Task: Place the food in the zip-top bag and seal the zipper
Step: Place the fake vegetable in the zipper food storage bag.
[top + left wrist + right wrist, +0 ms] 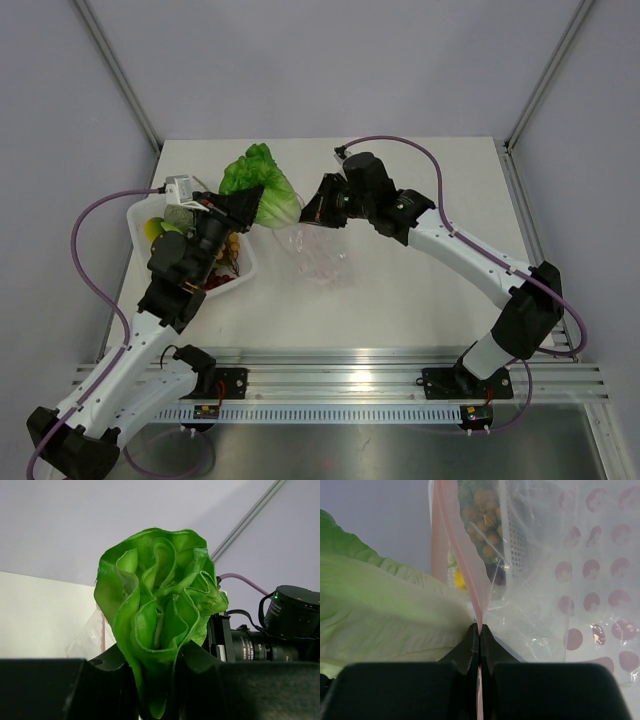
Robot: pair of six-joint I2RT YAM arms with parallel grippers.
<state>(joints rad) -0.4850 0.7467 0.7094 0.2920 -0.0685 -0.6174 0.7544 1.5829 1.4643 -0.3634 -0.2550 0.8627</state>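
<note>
My left gripper (248, 203) is shut on the middle of the bright green lettuce (260, 185), held up just left of the bag's mouth; it fills the left wrist view (157, 615). My right gripper (318, 208) is shut on the pink-red zipper strip (470, 575) of the clear zip-top bag (322, 252), lifting its mouth edge. The bag's body, printed with pink dots (580, 605), hangs to the table. The lettuce (385, 620) lies against the strip's left side. Tan-brown balls (485, 520), dark grapes and a yellow piece (460, 580) show through the plastic.
A white tray (247, 272) at the left, under my left arm, holds a yellow piece (153, 228), a pale vegetable (178, 214) and dark red grapes (215, 283). Grey walls with metal posts enclose the table; a rail runs along the near edge.
</note>
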